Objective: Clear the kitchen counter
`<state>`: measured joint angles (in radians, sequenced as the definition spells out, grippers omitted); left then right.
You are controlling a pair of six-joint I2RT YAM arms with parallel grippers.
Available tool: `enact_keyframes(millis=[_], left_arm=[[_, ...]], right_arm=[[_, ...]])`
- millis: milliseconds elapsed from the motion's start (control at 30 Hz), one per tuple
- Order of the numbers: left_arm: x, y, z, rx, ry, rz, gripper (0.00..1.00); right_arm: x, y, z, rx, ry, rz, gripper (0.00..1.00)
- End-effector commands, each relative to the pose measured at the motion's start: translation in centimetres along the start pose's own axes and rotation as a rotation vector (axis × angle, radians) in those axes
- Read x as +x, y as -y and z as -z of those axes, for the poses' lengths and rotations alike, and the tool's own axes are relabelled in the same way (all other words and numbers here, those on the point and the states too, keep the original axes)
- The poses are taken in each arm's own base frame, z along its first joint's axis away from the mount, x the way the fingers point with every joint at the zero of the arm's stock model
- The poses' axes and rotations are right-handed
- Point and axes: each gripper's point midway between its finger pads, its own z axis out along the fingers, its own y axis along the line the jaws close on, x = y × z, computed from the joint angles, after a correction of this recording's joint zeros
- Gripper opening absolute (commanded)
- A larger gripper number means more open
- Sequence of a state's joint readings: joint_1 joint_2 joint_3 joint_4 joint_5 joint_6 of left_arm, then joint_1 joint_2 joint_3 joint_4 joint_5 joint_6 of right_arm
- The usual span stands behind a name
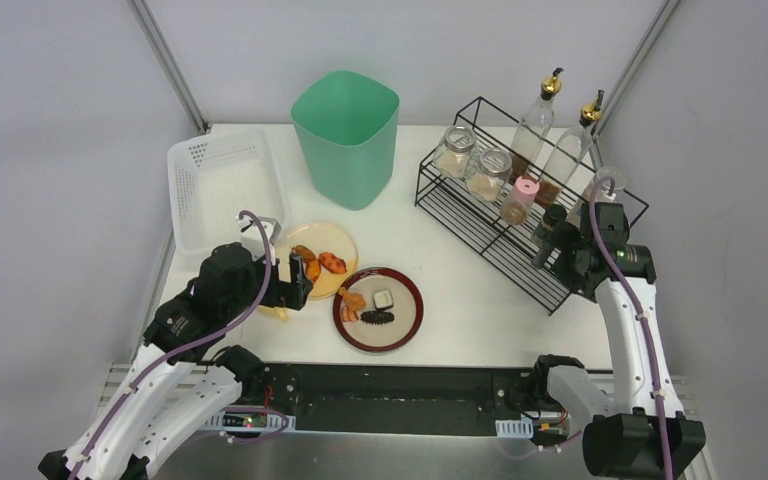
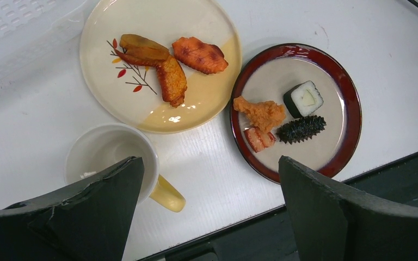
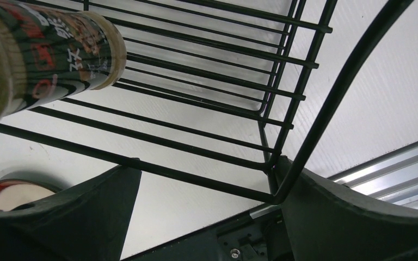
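1. Hovering over the near left part of the counter, the left gripper has its jaws wide apart, with nothing between them.
2. Below it stands a white mug with a yellow handle, partly hidden behind the left finger.
3. Just beyond the mug lies a cream plate with three orange-brown food pieces.
4. Beside it is a red plate; I cannot tell if the two rims touch.
5. The red plate carries a sushi roll, a fried piece, a dark spiky piece and a small red and white piece.
6. The right gripper is at the near right end of the wire rack, with its jaws also wide apart and clamping nothing.
7. In the right wrist view the corner wires of the rack stand between the fingers, close to the right one; I cannot tell if they touch it.
8. A dark labelled bottle shows at the upper left of that view, over the rack bars.
9. The rack also holds two glass jars, a pink-capped bottle and two tall bottles with gold spouts.
10. A green bin stands at the far middle of the counter and a white basket at the far left.
11. The counter is the wide white tabletop under all these things, beyond the arm bases.
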<state>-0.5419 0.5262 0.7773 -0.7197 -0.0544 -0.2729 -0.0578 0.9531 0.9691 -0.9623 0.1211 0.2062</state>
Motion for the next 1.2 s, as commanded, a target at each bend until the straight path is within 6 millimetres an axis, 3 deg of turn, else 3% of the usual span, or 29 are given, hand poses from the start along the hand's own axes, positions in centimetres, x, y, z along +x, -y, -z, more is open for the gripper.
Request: enact_keyframes(millis=[0,833,1000,1167], left_arm=[[-0.7,0.0,0.2,-0.008,0.013,-0.004,1.00],[-0.6,-0.5,-0.4,-0.042,-0.005,-0.010,1.00],[-0.6,-0.7,-0.5,-0.051,-0.010,-0.012,1.00],[-0.6,-0.8,-0.6,-0.060,-0.015,-0.010,1.00]], right_arm=[[-4.7,-2.5,-1.5,-0.079,0.157,-0.049,0.94],[-12.3,-5.7,-5.7,-0.051,0.222,-0.087,0.96],[-13.5,-6.2,-5.7,-0.055,0.236,-0.089,0.96],[-14.2,-6.8,-4.2,-0.084,0.241,-0.104,0.97]])
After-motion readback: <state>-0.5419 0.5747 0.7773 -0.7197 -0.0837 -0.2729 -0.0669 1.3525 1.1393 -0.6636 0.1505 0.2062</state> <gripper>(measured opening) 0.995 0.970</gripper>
